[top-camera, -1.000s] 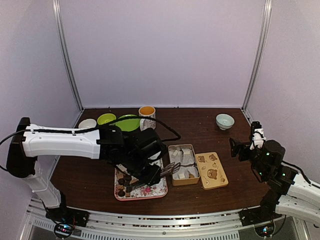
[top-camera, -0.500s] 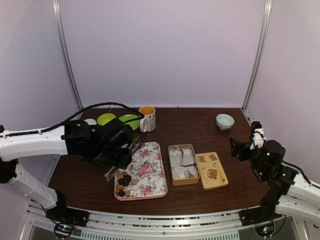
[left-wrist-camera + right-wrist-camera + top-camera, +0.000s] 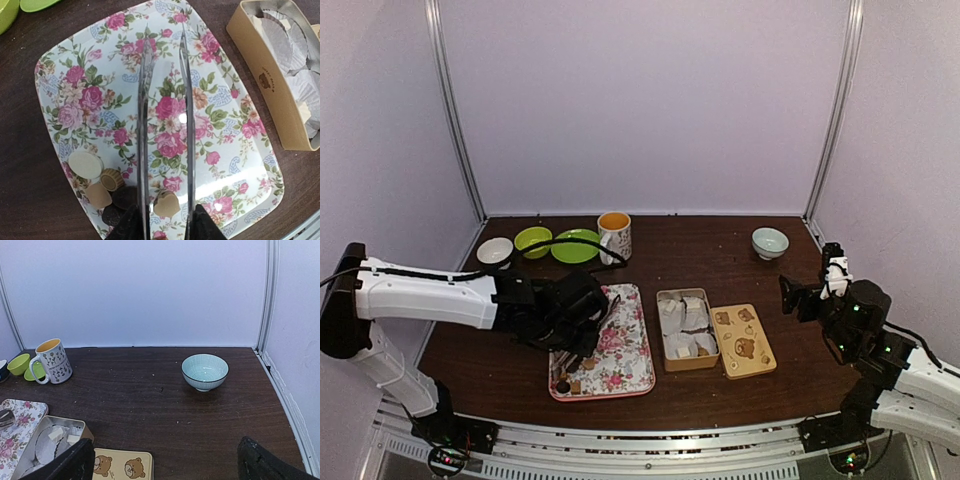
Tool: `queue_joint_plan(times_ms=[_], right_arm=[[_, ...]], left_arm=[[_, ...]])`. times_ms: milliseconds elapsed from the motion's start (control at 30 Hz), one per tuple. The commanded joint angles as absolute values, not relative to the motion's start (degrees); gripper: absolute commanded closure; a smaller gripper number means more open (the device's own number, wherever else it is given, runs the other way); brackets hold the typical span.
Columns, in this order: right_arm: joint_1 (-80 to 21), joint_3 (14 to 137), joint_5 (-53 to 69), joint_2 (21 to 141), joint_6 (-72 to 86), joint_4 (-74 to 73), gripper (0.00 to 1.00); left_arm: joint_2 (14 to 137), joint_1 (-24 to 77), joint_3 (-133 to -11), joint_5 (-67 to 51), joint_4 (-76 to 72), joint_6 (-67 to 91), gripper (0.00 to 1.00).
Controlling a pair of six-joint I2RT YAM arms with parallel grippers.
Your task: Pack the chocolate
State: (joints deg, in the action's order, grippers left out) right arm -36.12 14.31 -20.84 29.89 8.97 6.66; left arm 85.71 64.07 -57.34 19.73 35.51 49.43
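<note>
The chocolate (image 3: 166,204) lies in a cluster at the near-left corner of the floral tray (image 3: 100,75): a cream disc (image 3: 85,164), tan pieces and dark round pieces (image 3: 125,197). My left gripper (image 3: 167,222) is shut on metal tongs (image 3: 146,125), whose two arms stand apart and straddle a tan heart-shaped piece. In the top view the left gripper (image 3: 582,318) hovers over the tray (image 3: 625,345), beside the open tan box (image 3: 685,330) of white paper cups. My right gripper (image 3: 165,467) is open and empty, raised at the right (image 3: 798,297).
The bear-printed lid (image 3: 743,340) lies right of the box. A pale blue bowl (image 3: 205,371) stands at the back right. A mug (image 3: 615,236), green dishes (image 3: 575,246) and a small white bowl (image 3: 495,250) line the back left.
My left arm swung with the tongs from beside the box out to the left, then back over the tray's near-left part above the chocolates. The right arm has not moved.
</note>
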Motion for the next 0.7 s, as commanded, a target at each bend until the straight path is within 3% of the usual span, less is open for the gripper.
queue_joint_plan(times_ms=[0, 67, 667], right_arm=[[-35.9, 14.0, -21.0, 29.8, 8.9, 6.7, 0.00], [-35.9, 14.0, -21.0, 30.0, 8.9, 6.7, 0.00], [-36.0, 14.0, -21.0, 29.9, 8.9, 6.7, 0.00]], left_arm=[[89.3, 63.6, -58.7, 18.9, 32.1, 49.9, 0.62], [90.7, 63.6, -58.6, 18.6, 31.3, 50.3, 0.59], [100.6, 63.5, -61.9, 12.8, 29.0, 50.6, 0.55]])
